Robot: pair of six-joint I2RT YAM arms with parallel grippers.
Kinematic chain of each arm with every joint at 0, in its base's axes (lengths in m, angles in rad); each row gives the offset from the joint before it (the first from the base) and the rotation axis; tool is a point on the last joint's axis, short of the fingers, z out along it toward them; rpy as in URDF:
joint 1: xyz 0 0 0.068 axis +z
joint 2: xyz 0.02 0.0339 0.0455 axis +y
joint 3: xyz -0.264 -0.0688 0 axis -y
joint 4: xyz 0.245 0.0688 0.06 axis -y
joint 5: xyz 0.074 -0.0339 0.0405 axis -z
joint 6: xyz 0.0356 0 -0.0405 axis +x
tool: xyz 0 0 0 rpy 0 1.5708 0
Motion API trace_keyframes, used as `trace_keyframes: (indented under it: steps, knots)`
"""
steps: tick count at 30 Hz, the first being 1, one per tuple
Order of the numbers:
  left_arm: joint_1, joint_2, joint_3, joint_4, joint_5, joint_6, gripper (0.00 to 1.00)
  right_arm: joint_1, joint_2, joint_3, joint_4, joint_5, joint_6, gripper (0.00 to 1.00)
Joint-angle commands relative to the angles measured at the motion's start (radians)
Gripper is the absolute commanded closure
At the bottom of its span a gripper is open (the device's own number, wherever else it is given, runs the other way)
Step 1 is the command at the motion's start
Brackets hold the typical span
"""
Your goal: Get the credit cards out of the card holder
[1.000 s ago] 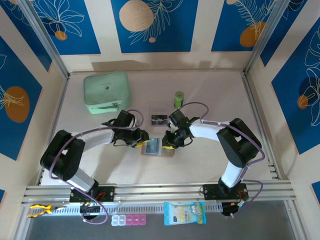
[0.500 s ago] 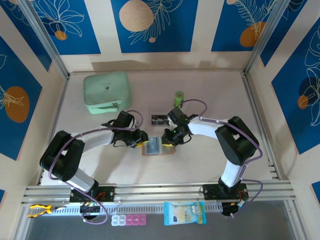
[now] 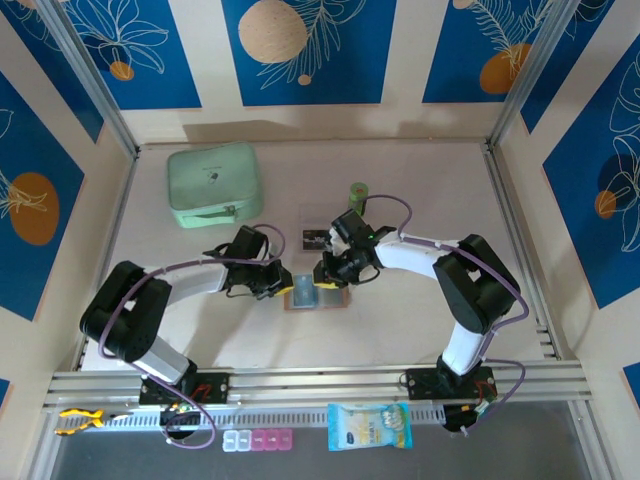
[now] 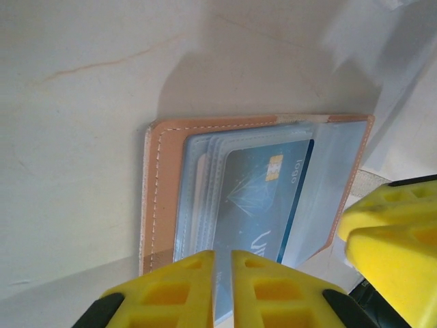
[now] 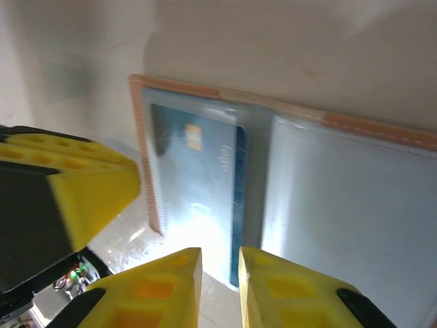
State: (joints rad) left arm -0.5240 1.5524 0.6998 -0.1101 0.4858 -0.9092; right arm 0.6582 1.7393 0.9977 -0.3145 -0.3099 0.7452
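I'm seeing a mint-green zip case point(image 3: 213, 184) back left on the counter point(image 3: 430, 200), green cylinder point(image 3: 358, 193) mid-back.

Two robot arms, the left arm point(image 3: 185, 275) and the right arm point(image 3: 425, 255), are sharing one table point(image 3: 420, 330) that is carrying one open card holder point(image 4: 158, 191), which is showing one blue credit card point(image 4: 256, 198). One dark card point(image 3: 318, 238) is lying apart. One mint-green zip case point(image 3: 213, 185) and one green cylinder point(image 3: 357, 192) are sitting farther back, and one snack packet point(image 3: 369, 426) is lying by the near rail.
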Motion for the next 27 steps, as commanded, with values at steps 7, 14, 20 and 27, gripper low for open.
trace_keyframes:
  steps: [7,14,20,27]
  knots:
    - [-0.007,0.027,-0.010,-0.019,-0.026,0.027,0.87,0.011,0.046,0.021,0.057,-0.095,0.029,0.70]
    - [-0.007,0.029,-0.014,-0.025,-0.039,0.029,0.87,0.011,0.081,0.021,0.081,-0.109,0.026,0.70]
    - [-0.006,0.030,-0.013,-0.035,-0.047,0.035,0.88,0.012,0.106,0.018,0.098,-0.116,0.028,0.72]
    - [-0.006,0.035,-0.008,-0.042,-0.050,0.041,0.88,0.021,0.117,0.028,0.061,-0.078,0.008,0.73]
